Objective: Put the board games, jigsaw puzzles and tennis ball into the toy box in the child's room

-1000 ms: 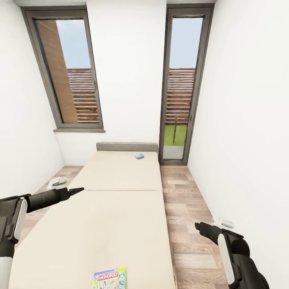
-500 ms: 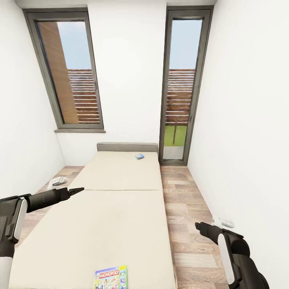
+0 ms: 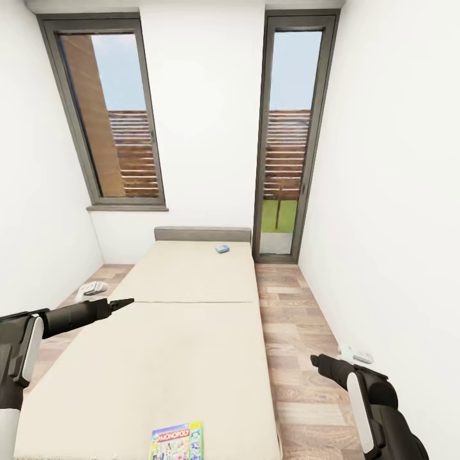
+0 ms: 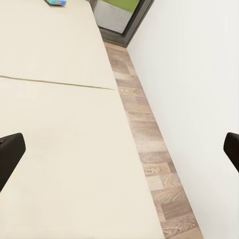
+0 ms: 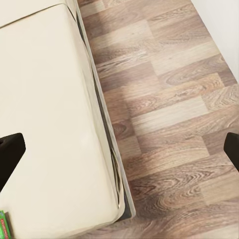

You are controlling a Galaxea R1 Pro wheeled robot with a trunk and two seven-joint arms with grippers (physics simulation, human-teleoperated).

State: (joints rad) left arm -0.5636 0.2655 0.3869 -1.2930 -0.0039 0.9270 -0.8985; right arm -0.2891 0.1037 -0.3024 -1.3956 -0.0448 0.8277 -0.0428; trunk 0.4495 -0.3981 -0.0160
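The bed (image 3: 172,345) with its beige mattress fills the middle of the child's room. One board game, a green-edged Monopoly box (image 3: 176,442), lies flat at the bed's near end, and its green edge (image 5: 3,225) shows in the right wrist view. A second board game, small and blue (image 3: 222,248), lies near the grey headboard (image 3: 202,233); it is also in the left wrist view (image 4: 55,2). My left gripper (image 3: 124,301) hovers open over the bed's left side, holding nothing. My right gripper (image 3: 314,360) hangs open and empty over the floor to the right of the bed.
A strip of wood plank floor (image 3: 291,332) runs between the bed and the right wall. The white object beside each gripper is part of my own arm. Two tall windows stand in the far wall.
The picture shifted very slightly a second ago, so the camera moved a little. Both arms and both board games have stayed where they were.
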